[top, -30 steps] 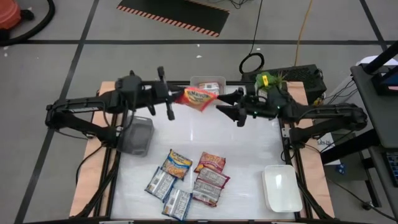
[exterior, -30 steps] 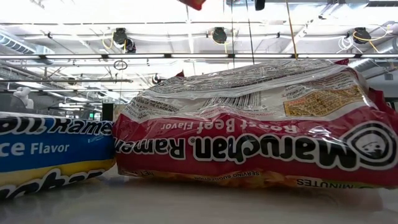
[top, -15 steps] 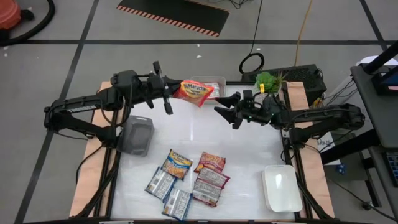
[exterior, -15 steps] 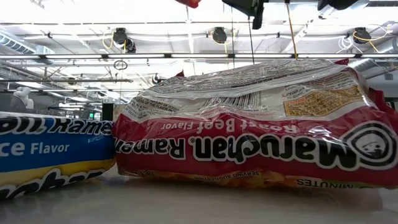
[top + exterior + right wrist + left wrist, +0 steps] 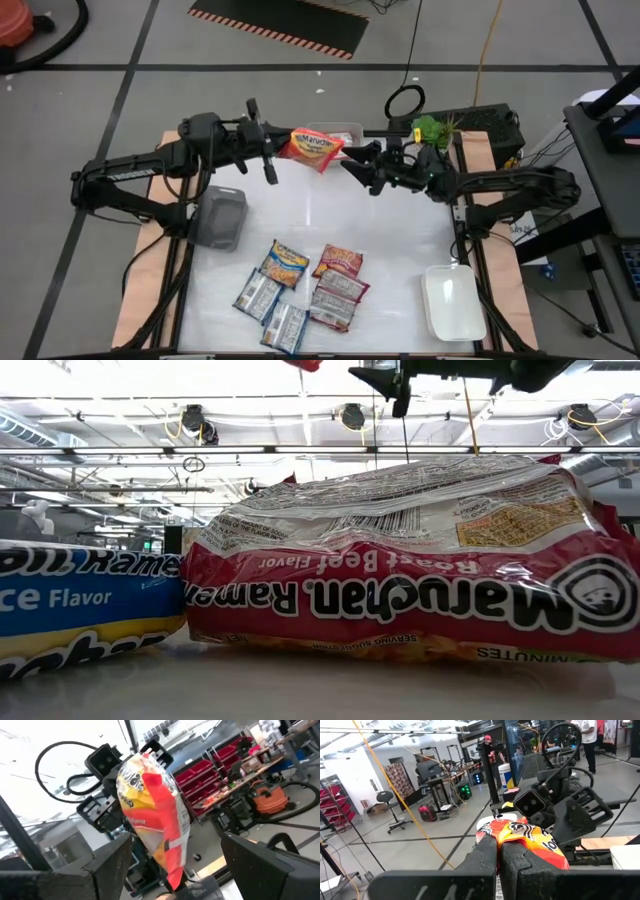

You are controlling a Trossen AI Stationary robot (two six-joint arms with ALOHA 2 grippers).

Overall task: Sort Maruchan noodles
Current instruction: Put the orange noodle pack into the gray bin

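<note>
Held packet: an orange-red noodle packet [image 5: 313,150] hangs above the far middle of the tabletop, crumpled, just in front of a clear tray [image 5: 336,132] at the far edge.
Left gripper: the left gripper [image 5: 272,152] is clenched on the left end of that packet; the left wrist view shows the two dark fingers [image 5: 485,857] pressed together on the packet's edge.
Right gripper: the right gripper [image 5: 352,166] is just right of the packet with its fingers spread wide; in the right wrist view the packet [image 5: 155,820] hangs between the two fingers, touching neither that I can see.
Packets at rest: a cluster of packets [image 5: 300,285] lies on the near middle of the tabletop, blue-silver ones with yellow to the left, maroon-and-silver ones to the right, an orange-red one at the far right of the group.
Low view: a maroon packet [image 5: 420,560] fills the view, a blue packet [image 5: 80,610] touching its left end.
Trays: a grey tray [image 5: 220,218] sits at the left side, a white tray [image 5: 452,302] at the near right corner.
Tabletop: the white tabletop [image 5: 400,250] is bare between cluster and arms.
</note>
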